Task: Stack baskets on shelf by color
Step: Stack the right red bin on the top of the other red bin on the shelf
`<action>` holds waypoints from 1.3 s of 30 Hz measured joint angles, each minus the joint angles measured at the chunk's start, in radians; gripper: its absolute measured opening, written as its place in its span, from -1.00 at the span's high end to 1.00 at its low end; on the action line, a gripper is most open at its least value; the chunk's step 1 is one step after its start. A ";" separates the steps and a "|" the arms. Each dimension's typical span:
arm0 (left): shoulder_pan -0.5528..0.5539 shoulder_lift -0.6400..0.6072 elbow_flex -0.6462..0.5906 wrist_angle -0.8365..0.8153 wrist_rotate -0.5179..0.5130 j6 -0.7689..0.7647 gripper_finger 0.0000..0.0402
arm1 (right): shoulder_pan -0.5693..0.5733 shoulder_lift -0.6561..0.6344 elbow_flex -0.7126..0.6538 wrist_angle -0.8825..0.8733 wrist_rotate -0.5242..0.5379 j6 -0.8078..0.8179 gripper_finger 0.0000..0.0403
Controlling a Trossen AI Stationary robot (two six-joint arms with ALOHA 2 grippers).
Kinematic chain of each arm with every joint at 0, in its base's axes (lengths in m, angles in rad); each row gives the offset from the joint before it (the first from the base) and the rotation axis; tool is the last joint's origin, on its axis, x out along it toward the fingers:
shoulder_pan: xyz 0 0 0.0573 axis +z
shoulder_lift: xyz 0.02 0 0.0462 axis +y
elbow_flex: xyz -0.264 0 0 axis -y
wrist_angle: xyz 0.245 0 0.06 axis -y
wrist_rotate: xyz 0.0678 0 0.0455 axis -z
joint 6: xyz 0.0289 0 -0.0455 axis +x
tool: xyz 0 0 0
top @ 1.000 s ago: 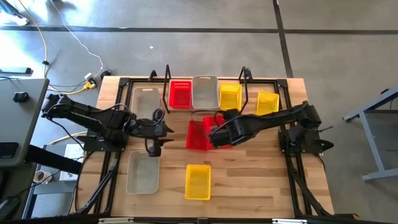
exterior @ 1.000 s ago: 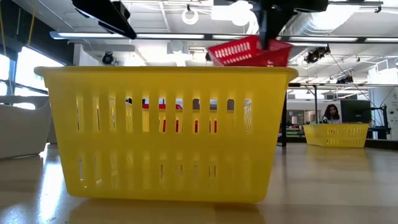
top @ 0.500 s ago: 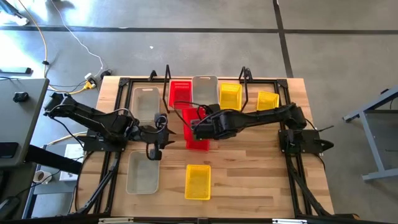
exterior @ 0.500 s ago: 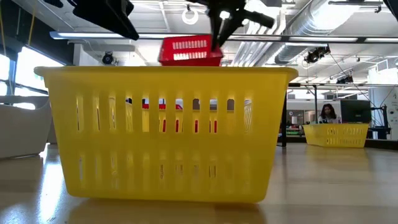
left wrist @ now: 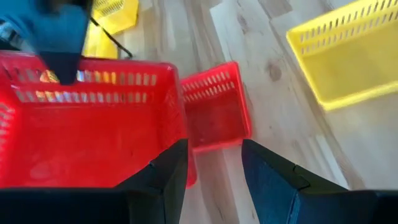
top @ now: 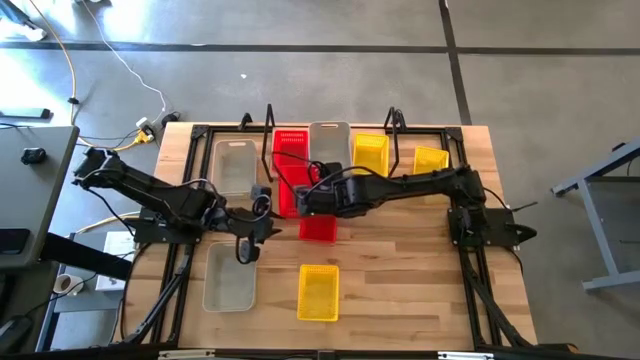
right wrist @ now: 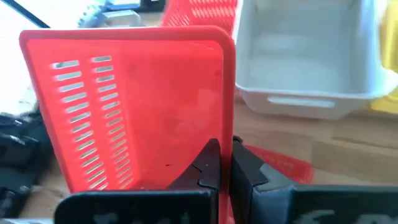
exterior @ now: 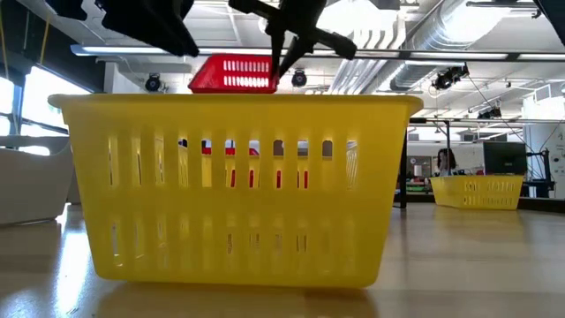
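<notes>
Grey concrete floor surrounds the light wooden table (top: 400, 290), which carries a light wooden shelf with a thin black rod frame (top: 396, 128) along its far edge.

**Held item.** The right gripper (right wrist: 225, 163) has its fingers clamped on the end wall of a small red plastic basket with slotted mesh sides (top: 288, 188). The basket hangs clear of the table, just in front of a second red mesh basket (top: 291, 143) that sits on the shelf. A third red basket (top: 320, 228) lies on the table below the arm.

**Handling.** Judged from its thin slotted walls, the basket is light and moderately stiff, though the rim is likely to flex under a pinch. Smooth plastic may slip or pivot when held at a single point. The best hold is on the short end wall at its middle, as now, so the load hangs balanced.

**Other arm.** The left gripper (left wrist: 214, 177) waits well above the table just beside the held basket, fingers apart and holding nothing.

**Other stock.** A translucent clear-grey basket (top: 330, 146) and yellow mesh baskets (top: 371, 154) sit on the shelf; another yellow basket (top: 319, 291) and a clear-grey one (top: 229, 277) lie on the table.
</notes>
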 joint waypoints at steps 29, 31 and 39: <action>0.001 0.137 0.001 -0.019 -0.251 -0.019 0.49 | 0.003 -0.001 0.000 0.151 -0.013 -0.079 1.00; 0.001 0.137 0.001 -0.018 -0.237 -0.019 0.60 | 0.003 -0.001 0.000 0.151 -0.013 -0.085 1.00; 0.004 0.136 0.001 -0.019 -0.234 -0.020 0.96 | 0.003 -0.001 -0.001 0.154 -0.022 -0.088 1.00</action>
